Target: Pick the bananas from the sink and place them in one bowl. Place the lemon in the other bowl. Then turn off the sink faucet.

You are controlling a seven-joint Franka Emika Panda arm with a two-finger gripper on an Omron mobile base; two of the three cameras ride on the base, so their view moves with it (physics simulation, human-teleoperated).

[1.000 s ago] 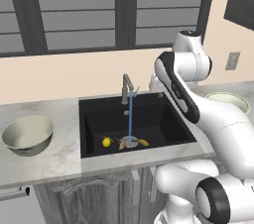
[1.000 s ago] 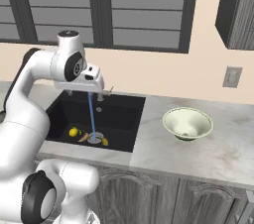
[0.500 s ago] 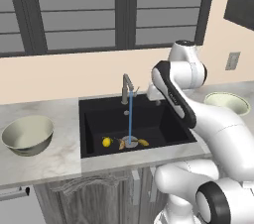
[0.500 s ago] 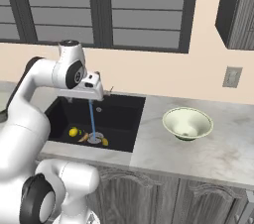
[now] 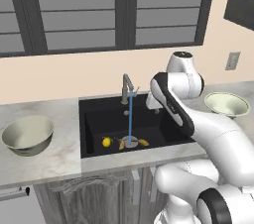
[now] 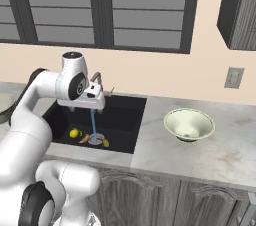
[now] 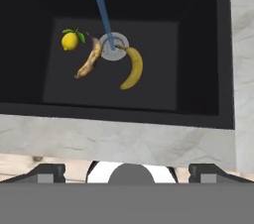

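**Claw lowers over the sink, nothing picked yet**

The claw (image 7: 127,168) has dropped toward the sink (image 7: 208,44), jaws apart and empty — the first grasp is still ahead. Two bananas (image 7: 132,67) flank the drain (image 7: 114,47); the lemon (image 7: 70,41) lies nearby. Faucet (image 5: 127,87) running. One bowl (image 5: 227,104) sits near the surface's right end, the other bowl (image 5: 28,136) left — windows behind.

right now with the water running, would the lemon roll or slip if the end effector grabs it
The lemon looks round and smooth, so a nudge would probably roll it across the flat sink floor. It sits just beside the water stream, so it may be wet and somewhat slippery.
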